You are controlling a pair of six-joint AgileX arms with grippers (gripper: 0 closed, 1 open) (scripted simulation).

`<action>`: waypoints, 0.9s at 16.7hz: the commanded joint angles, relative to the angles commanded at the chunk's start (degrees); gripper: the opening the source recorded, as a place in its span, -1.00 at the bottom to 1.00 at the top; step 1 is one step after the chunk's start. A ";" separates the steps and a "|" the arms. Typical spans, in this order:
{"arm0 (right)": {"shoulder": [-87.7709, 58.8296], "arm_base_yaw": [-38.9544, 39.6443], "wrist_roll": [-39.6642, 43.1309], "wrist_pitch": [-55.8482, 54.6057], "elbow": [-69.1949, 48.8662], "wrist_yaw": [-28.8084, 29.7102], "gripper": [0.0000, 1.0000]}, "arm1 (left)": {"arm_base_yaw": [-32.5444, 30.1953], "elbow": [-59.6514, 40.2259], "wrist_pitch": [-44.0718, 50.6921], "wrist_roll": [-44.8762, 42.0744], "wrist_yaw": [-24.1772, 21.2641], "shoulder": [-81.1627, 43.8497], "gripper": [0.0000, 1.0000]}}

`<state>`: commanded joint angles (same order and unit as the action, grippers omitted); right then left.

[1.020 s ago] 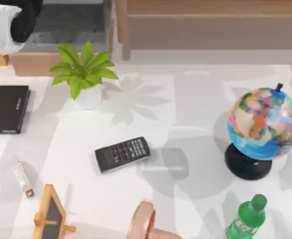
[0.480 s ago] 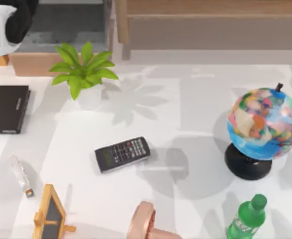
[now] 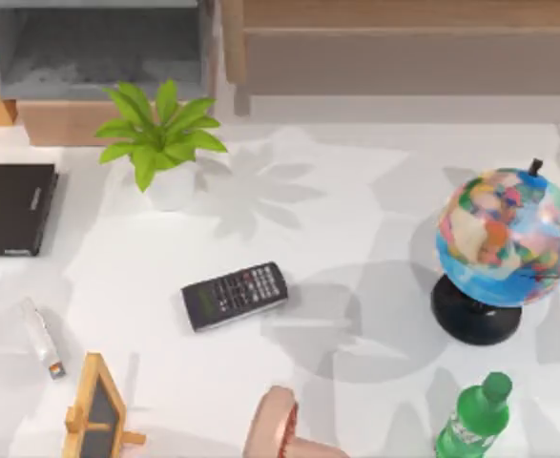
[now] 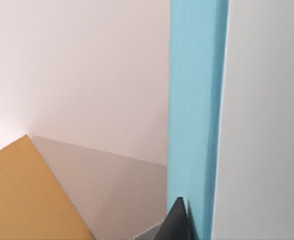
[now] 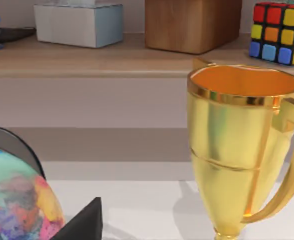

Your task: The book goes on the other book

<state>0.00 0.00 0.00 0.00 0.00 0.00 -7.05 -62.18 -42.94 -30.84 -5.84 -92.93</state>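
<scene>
The book (image 4: 194, 110) shows in the left wrist view as a tall teal-blue cover with a pale face beside it, very close to the camera. My left gripper (image 4: 181, 226) is shut on it, one dark fingertip (image 4: 177, 224) lying flat against the teal cover and the other hidden behind the book. The other book (image 3: 10, 209) lies flat and black at the table's far left edge in the top view. A dark part of my right gripper (image 5: 85, 223) shows low in the right wrist view, beside the globe (image 5: 16, 200).
On the table stand a potted plant (image 3: 160, 138), a calculator (image 3: 235, 295), the globe (image 3: 504, 243), a green bottle (image 3: 472, 418), a small chalkboard (image 3: 96, 410) and a white tube (image 3: 41, 336). A gold trophy (image 5: 237, 145) stands before a shelf (image 5: 111, 55).
The black and white part of my left arm at the top view's upper left corner has slid left and out of the picture. Nothing on the table has moved.
</scene>
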 joint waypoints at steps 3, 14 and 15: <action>0.00 0.00 0.00 0.00 0.00 0.00 1.00 | 4.71 8.35 -1.93 -15.95 -5.63 7.07 -1.00; 0.00 0.00 0.00 0.00 0.00 0.00 1.00 | 23.94 30.50 7.01 -64.20 -12.72 3.42 -1.00; 0.00 0.00 0.00 0.00 0.00 0.00 1.00 | 24.37 30.82 8.20 -66.59 -12.50 1.19 -1.00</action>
<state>0.00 0.00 0.00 0.00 0.00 0.00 17.32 -31.36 -34.75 -97.43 -18.34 -91.74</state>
